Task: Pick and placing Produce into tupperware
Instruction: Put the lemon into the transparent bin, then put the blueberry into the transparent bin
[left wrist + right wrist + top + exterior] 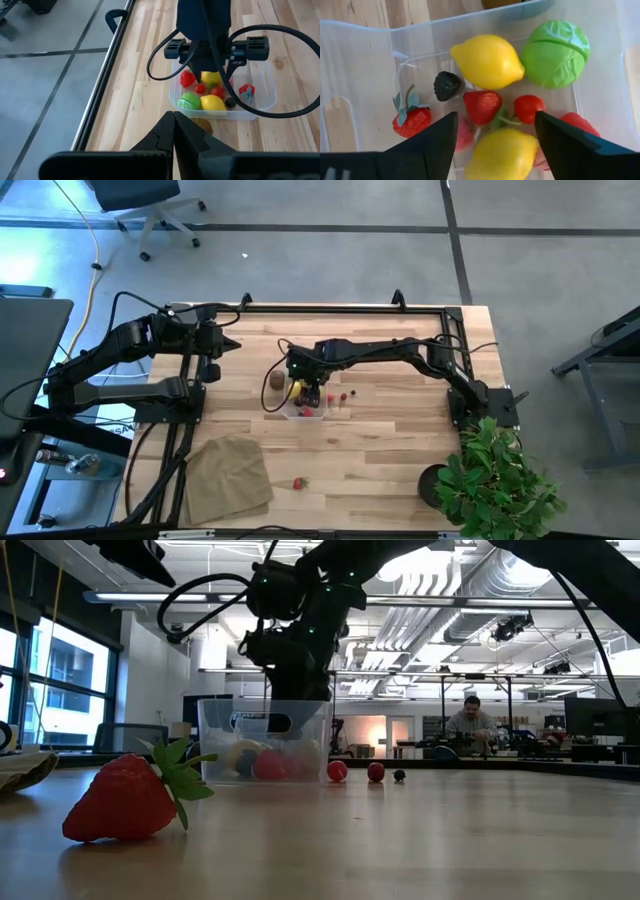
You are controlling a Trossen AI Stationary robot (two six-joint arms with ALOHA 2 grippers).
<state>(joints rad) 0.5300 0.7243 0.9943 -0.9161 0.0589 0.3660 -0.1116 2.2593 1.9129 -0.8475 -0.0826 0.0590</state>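
The right hand [311,398] hangs directly above the clear tupperware [303,411], its fingers [432,145] spread apart, with a yellow lemon [501,154] between them, just above the heap (whether they touch it cannot be told). Inside the tub lie a second lemon [487,61], a green ball [556,47], a dark berry [447,85] and several red strawberries [482,106]. On the bench [390,450] just beside the tub sit two small red berries [337,771] and a brown kiwi [274,381]. One strawberry [299,483] lies well apart, near the tan cloth [228,477]. The left hand [232,345], fingers together, waits at the bench's left edge. A potted plant [495,485] stands at the right corner.
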